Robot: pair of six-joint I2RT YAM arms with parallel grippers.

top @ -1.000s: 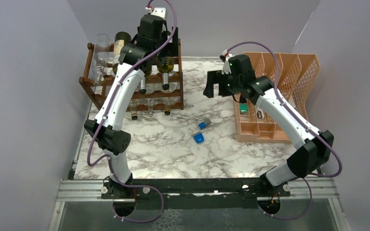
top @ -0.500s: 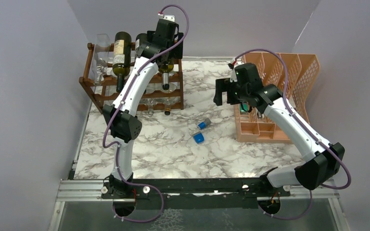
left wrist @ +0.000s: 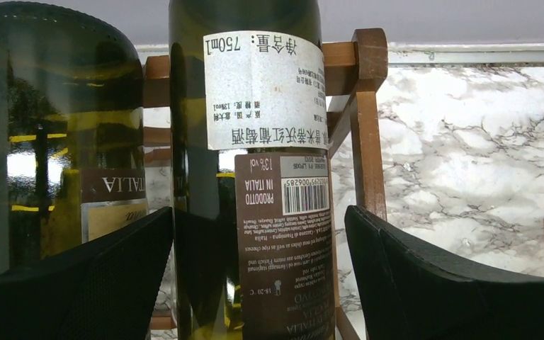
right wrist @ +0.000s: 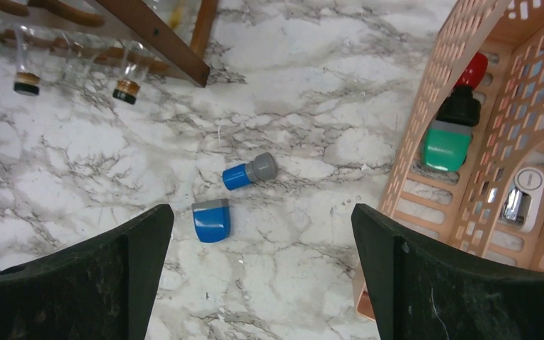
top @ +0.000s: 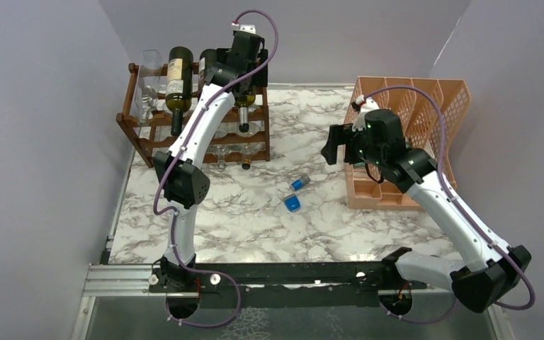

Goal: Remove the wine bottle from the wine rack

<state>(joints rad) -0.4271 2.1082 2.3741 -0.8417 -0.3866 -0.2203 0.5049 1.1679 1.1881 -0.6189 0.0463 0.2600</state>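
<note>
Wine rack [left wrist: 367, 142]: it stands at the far left of the worktop. A hard pull may, I think, tip it or shake the bottles on the lower tiers.
Neighbour bottle [left wrist: 35, 106]: it lies close beside the target. The left finger could knock it and make it roll.
Wine bottle [left wrist: 255, 142]: it rests on the top tier, between the fingers, not yet gripped. The glass is smooth and probably heavy, so it may slip.
Left claw [left wrist: 258, 212]: wide open around the bottle body, holding nothing. Closing off-centre could twist the bottle against the corner post.
Blue caps [right wrist: 211, 219]: loose on the worktop. A bottle set down on them could rock.
Right claw [right wrist: 262, 209]: wide open and empty above the caps, well apart from the rack, so it cannot catch a slip.
</note>
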